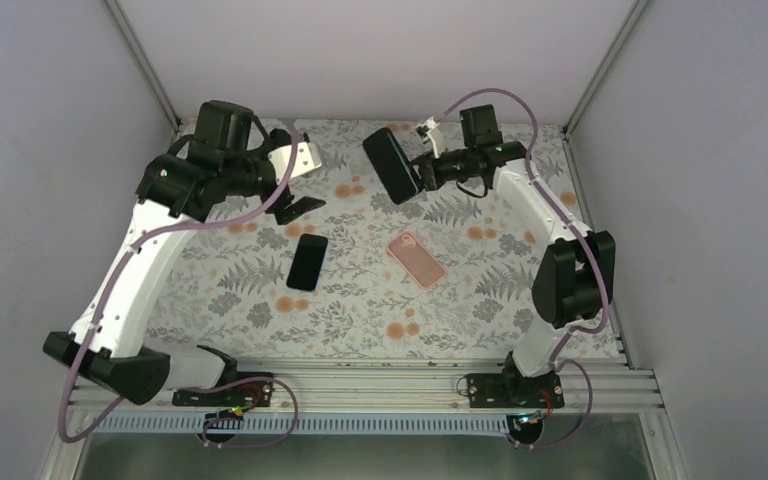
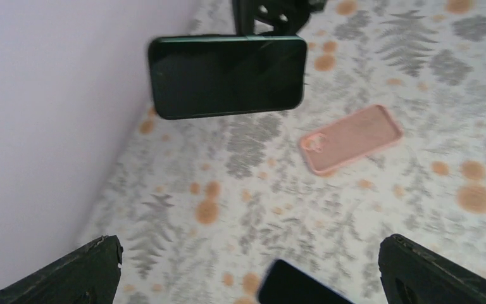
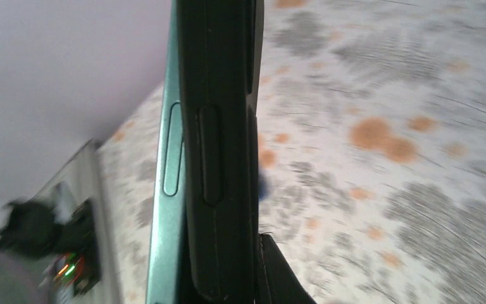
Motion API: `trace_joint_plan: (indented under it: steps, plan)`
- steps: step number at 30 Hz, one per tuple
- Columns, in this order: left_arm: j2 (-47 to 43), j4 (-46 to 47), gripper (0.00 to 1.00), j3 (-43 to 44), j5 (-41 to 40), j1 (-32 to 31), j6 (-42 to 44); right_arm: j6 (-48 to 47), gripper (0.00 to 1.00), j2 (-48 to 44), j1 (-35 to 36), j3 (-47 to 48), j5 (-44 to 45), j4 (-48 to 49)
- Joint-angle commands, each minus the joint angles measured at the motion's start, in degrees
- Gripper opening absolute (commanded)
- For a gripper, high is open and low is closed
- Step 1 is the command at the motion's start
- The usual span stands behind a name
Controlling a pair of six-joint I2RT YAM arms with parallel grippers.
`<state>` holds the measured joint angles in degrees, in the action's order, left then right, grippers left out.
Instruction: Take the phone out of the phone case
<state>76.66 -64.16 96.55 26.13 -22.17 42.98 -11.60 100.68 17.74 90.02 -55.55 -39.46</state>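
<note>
Seeing right claw clamped on the phone and its case, held in the air above the mat. On the right wrist cam, the green phone edge sits against the black case edge at the fingers; I can't tell if it's fully seated. The phone's dark face points at the left claw, which is open and holds nothing, fingers spread wide, opposite the right claw with a clear gap. A black phone lies flat on the mat just below and nearside of the left claw. A pink case lies flat below the right claw, apart from the black phone.
</note>
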Motion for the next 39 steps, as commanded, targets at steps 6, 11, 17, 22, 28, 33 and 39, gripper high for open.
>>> trace_joint_plan:
  steps: [6, 11, 17, 22, 28, 33, 39]
  plan:
    - [-4.9, 43.7, 1.00, -22.1, -20.4, -7.3, -7.2, 27.5, 0.03, -6.8, 4.2, 0.3, 32.3, 15.1]
    - [2.7, 48.5, 1.00, -20.4, -22.2, -13.7, -9.6, 30.8, 0.03, -6.9, 4.2, 0.9, 34.9, 16.3]
    - [6.8, 58.5, 1.00, -23.0, -24.4, -17.4, -9.8, 30.8, 0.03, -7.6, 4.4, 1.3, 35.9, 15.9]
    - [10.4, 62.5, 1.00, -21.1, -22.5, -17.6, -11.4, 29.2, 0.03, -10.1, 4.3, -0.2, 38.0, 16.5]
    - [16.2, 62.1, 1.00, -15.3, -18.9, -17.7, -13.7, 28.6, 0.03, -10.4, 3.6, -0.1, 38.3, 16.3]
    - [17.6, 66.2, 1.00, -15.2, -17.3, -17.7, -15.8, 28.1, 0.03, -10.5, 3.2, -0.3, 37.8, 16.3]
    - [17.9, 70.4, 1.00, -16.3, -18.4, -17.8, -17.0, 28.0, 0.03, -9.4, 2.9, -0.3, 37.1, 16.3]
